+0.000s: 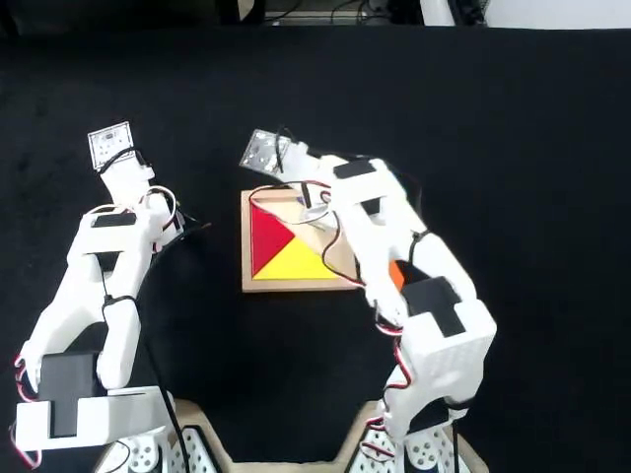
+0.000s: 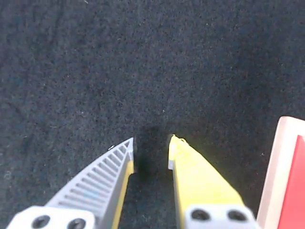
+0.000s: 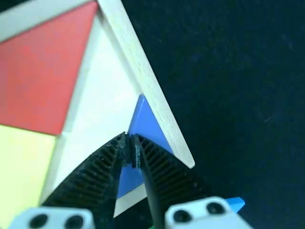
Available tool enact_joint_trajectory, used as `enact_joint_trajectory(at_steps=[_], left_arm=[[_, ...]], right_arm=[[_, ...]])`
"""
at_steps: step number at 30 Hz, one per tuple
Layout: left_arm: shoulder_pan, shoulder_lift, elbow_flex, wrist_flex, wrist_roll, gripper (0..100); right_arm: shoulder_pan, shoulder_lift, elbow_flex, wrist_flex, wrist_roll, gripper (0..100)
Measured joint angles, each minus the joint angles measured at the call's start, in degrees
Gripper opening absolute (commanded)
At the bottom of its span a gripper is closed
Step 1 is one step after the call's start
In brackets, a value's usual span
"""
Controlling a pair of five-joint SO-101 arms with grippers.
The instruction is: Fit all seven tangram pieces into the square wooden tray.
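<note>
Our right gripper [image 3: 129,151] has its fingers pressed together, with the tips right on the blue triangle [image 3: 145,121]. That piece sits against the inner rim of the wooden tray [image 3: 142,81], and we honestly can't tell if it's being pinched. Off to one side of the tips, the red triangle [image 3: 43,71] and yellow triangle [image 3: 19,167] lie flat in the tray, touching. The left gripper [image 2: 151,148] hovers over the black cloth [image 2: 143,57], fingers slightly apart with nothing between them, and the tray's corner is just beside it.
</note>
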Motion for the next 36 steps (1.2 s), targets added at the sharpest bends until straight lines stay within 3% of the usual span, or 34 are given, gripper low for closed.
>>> enact_joint_trajectory(at_steps=[13, 21, 28, 33, 36], left_arm=[[0.0, 0.0, 0.0, 0.0, 0.0, 13], [0.0, 0.0, 0.0, 0.0, 0.0, 13], [0.0, 0.0, 0.0, 0.0, 0.0, 13], [0.0, 0.0, 0.0, 0.0, 0.0, 13], [0.0, 0.0, 0.0, 0.0, 0.0, 13]], right_arm=[[1.8, -4.7, 0.2, 3.2, 0.0, 1.1], [1.9, -25.9, 3.8, 16.1, 0.0, 1.1], [3.4, -50.5, 23.4, 18.0, -0.3, 1.1], [7.7, -60.7, 35.2, 18.0, -8.3, 1.3], [11.3, -60.7, 35.6, 18.0, -13.1, 7.5]])
